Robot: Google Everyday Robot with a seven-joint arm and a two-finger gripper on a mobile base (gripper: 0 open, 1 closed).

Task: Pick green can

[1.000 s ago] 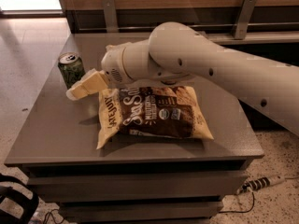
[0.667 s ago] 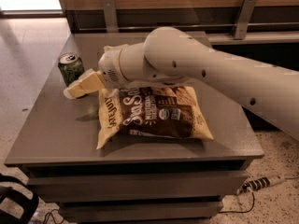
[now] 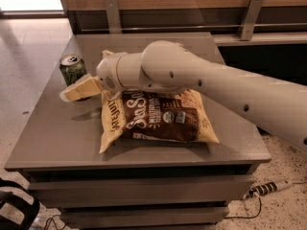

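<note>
Green can stands upright just behind the gripper.

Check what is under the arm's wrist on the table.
A brown and cream snack bag lies flat on the grey table; the arm covers its upper edge. The gripper, beside the bag, covers the base of the green can.

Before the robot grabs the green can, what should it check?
1. Can standing up: ok. The can is upright on the table.
2. Gripper close: ok. The gripper is low, right in front of the can.
3. Can gripped: no.
4. Bag out of the way: ok. The bag lies apart from the can, to its right, under the arm.
</note>
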